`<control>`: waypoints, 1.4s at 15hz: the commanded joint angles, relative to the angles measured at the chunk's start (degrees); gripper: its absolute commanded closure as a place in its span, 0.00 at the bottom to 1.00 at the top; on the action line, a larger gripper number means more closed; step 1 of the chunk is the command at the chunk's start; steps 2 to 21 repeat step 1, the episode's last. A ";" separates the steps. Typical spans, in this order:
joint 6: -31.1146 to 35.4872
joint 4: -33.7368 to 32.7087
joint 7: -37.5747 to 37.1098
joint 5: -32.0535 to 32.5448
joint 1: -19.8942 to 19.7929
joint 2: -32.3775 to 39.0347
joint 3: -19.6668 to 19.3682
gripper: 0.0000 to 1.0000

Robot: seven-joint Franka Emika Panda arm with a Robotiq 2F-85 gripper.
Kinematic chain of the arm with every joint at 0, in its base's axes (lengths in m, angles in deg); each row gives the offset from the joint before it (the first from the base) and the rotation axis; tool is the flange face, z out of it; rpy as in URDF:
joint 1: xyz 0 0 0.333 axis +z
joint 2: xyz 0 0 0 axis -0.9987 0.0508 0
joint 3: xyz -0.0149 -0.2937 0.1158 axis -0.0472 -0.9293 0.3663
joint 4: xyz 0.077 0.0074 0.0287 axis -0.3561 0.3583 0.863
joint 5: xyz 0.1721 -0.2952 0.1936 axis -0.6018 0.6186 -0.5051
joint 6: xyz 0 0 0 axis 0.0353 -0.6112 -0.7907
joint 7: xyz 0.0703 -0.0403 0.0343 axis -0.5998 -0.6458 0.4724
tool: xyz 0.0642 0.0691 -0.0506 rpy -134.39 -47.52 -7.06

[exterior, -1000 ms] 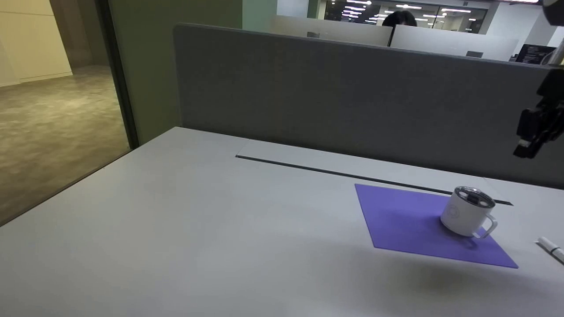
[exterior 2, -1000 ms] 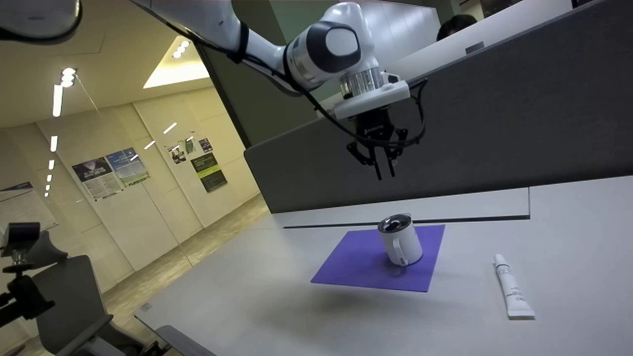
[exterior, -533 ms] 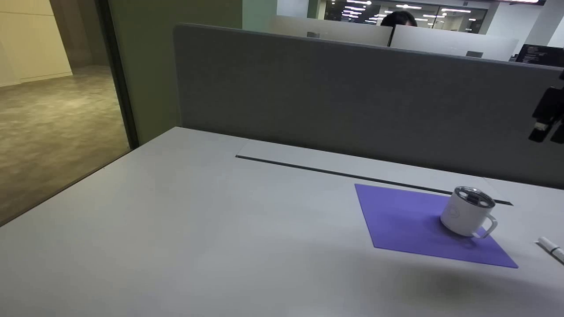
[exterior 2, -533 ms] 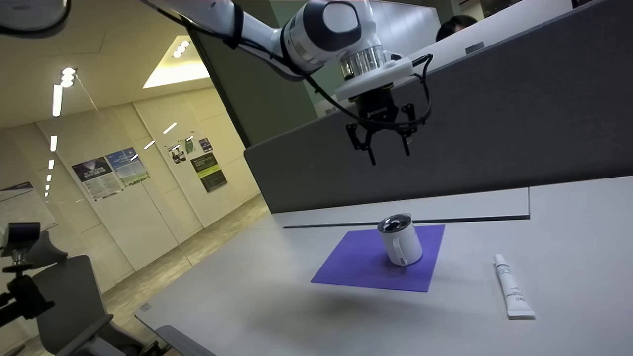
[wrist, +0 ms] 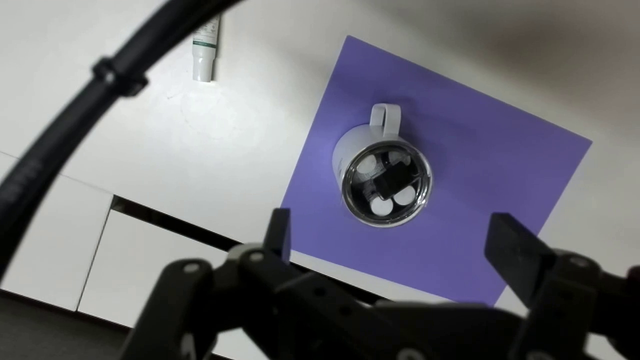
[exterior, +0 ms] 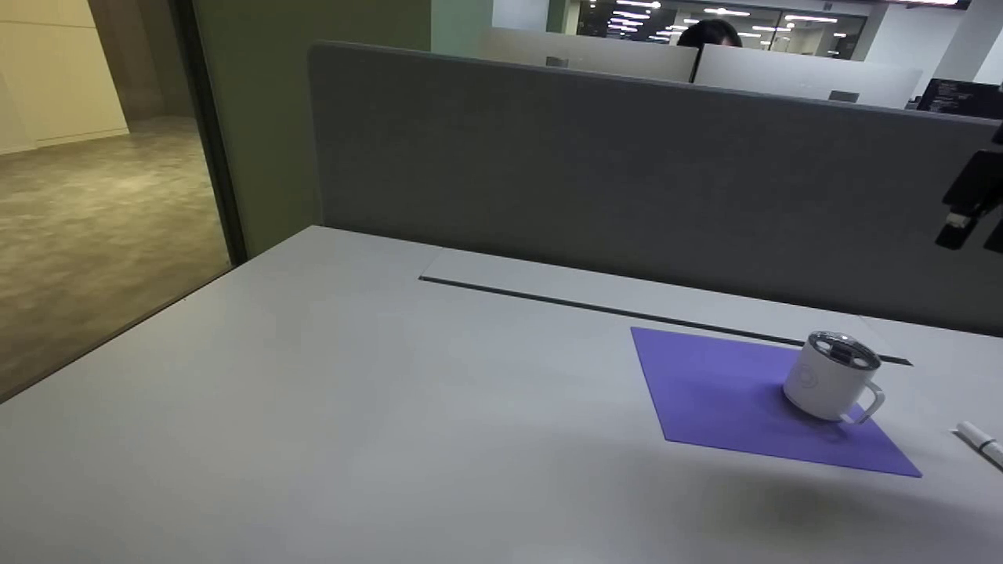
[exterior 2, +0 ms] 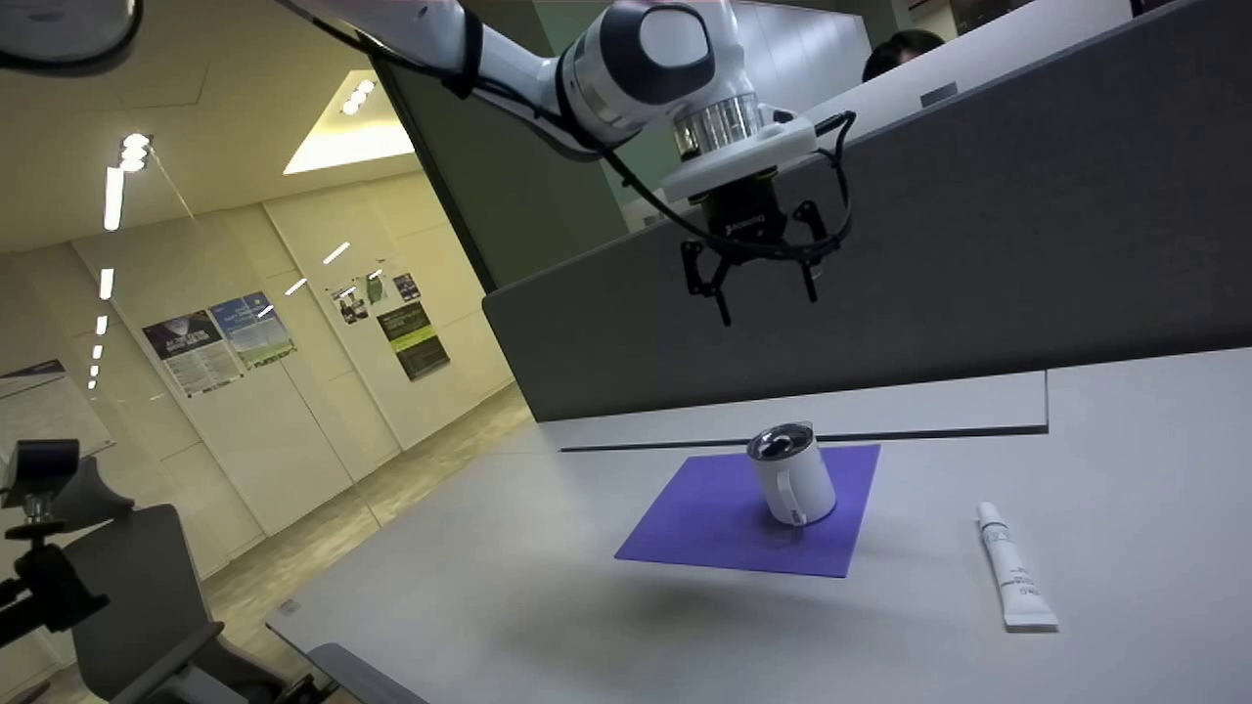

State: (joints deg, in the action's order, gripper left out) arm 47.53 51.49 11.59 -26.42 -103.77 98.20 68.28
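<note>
Place: office | a white desk (exterior: 376,392) meets a grey divider (exterior: 548,157) | a dark chair (exterior 2: 156,587) stands nearby | posters (exterior 2: 191,352) hang on a pale wall (exterior 2: 303,430) | a person's head (exterior: 709,33) shows above pale panels (exterior: 807,74)

Gripper (exterior: 975,240) and white tube (exterior: 974,436) get chopped by the right edge in an exterior view (print (exterior 2: 1017,577) is too tiny to read tbh). Person (exterior 2: 902,51) on the far side's mostly hidden behind a pale panel (exterior 2: 998,51).
</note>
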 commanded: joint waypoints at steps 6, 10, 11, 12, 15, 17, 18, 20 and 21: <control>-0.17 -0.15 0.19 -0.29 0.44 0.10 -0.53 0.00; -0.17 -0.15 0.19 -0.29 0.44 0.10 -0.53 0.00; -0.17 -0.15 0.19 -0.29 0.44 0.10 -0.53 0.00; -0.17 -0.15 0.19 -0.29 0.44 0.10 -0.53 0.00; -0.17 -0.15 0.19 -0.29 0.44 0.10 -0.53 0.00; -0.17 -0.15 0.19 -0.29 0.44 0.10 -0.53 0.00; -0.17 -0.15 0.19 -0.29 0.44 0.10 -0.53 0.00; -0.17 -0.15 0.19 -0.29 0.44 0.10 -0.53 0.00; -0.17 -0.15 0.19 -0.29 0.44 0.10 -0.53 0.00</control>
